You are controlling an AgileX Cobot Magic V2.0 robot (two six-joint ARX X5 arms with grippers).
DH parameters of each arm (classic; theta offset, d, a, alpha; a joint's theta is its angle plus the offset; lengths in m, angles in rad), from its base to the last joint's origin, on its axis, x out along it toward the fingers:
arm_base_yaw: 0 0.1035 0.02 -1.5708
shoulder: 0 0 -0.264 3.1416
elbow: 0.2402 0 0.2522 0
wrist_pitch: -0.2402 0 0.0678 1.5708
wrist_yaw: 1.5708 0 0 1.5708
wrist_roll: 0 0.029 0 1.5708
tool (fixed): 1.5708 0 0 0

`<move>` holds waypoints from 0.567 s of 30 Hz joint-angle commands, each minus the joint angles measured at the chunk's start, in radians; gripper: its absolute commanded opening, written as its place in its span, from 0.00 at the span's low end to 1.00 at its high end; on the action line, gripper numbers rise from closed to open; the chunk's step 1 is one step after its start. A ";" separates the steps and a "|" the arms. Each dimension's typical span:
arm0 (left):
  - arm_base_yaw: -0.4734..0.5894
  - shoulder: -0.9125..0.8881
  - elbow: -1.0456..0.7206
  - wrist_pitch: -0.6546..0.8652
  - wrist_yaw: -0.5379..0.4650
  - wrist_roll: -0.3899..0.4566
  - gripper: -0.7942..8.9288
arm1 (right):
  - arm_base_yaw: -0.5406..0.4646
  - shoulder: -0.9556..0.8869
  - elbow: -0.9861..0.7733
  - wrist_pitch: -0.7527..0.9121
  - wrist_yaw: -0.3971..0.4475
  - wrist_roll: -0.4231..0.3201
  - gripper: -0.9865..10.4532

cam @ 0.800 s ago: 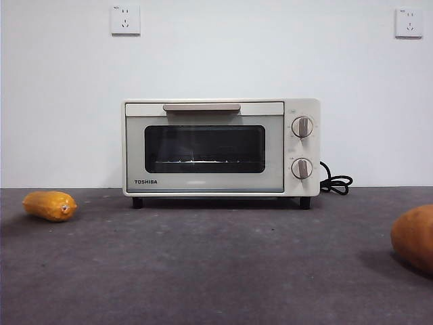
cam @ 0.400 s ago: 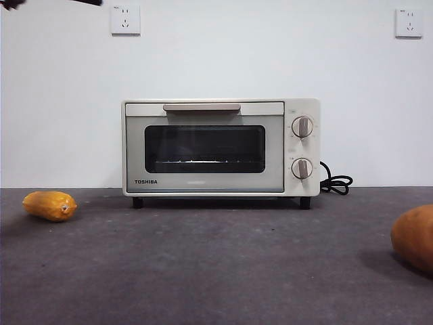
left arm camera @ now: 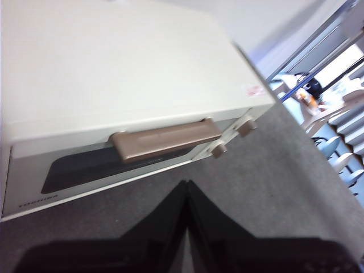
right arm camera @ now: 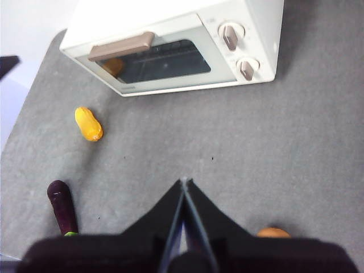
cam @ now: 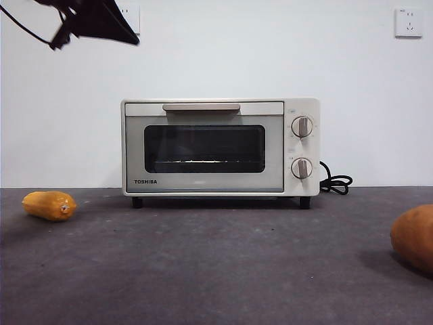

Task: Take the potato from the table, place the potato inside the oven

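Note:
The cream oven (cam: 270,152) stands at the back middle of the grey table (cam: 216,264), door closed, beige handle (left arm camera: 165,139) on top of the door. The orange-brown potato (cam: 414,237) lies at the far right, cut by the frame edge; only a sliver of the potato (right arm camera: 273,232) shows in the right wrist view. My left gripper (left arm camera: 186,186) hangs shut, high and in front of the oven's handle; it shows as a dark blurred shape, the left gripper (cam: 108,24), at the top left. My right gripper (right arm camera: 183,183) is shut, high above the table, beside the potato.
A glossy yellow-orange vegetable (cam: 49,205) lies on the table to the left of the oven. A dark purple eggplant (right arm camera: 60,207) lies nearer the front left. The oven's black cord (cam: 336,181) curls at its right side. Two wall sockets sit high behind.
A dark arm has come into the front view at the top left and grown larger, moving down and to the right. Oven, potato and yellow vegetable have not moved.

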 commanded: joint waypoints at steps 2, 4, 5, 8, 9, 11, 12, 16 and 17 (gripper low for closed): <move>-0.034 0.068 0.046 -0.025 -0.064 0.009 0.08 | 0.001 0.009 0.004 0.000 -0.004 -0.005 0.09; -0.048 0.099 0.077 -0.049 -0.090 0.030 0.08 | 0.001 0.011 0.004 -0.009 -0.004 -0.007 0.09; -0.058 0.114 0.091 -0.053 -0.106 0.041 0.08 | 0.001 0.012 0.004 -0.016 -0.004 -0.010 0.09; -0.083 0.154 0.132 -0.054 -0.143 0.055 0.08 | 0.001 0.017 0.004 -0.040 -0.003 -0.015 0.09; -0.089 0.163 0.143 -0.053 -0.155 0.055 0.08 | 0.001 0.018 0.004 -0.047 -0.003 -0.016 0.09; -0.103 0.187 0.166 -0.044 -0.159 0.055 0.08 | 0.001 0.021 0.004 -0.060 -0.003 -0.016 0.09; -0.110 0.199 0.177 -0.044 -0.160 0.055 0.08 | 0.001 0.022 0.004 -0.068 -0.003 -0.017 0.09; -0.139 0.244 0.210 -0.044 -0.199 0.058 0.08 | 0.001 0.023 0.004 -0.074 -0.004 -0.024 0.09; -0.146 0.250 0.211 -0.036 -0.222 0.061 0.08 | 0.001 0.023 0.004 -0.075 -0.004 -0.023 0.09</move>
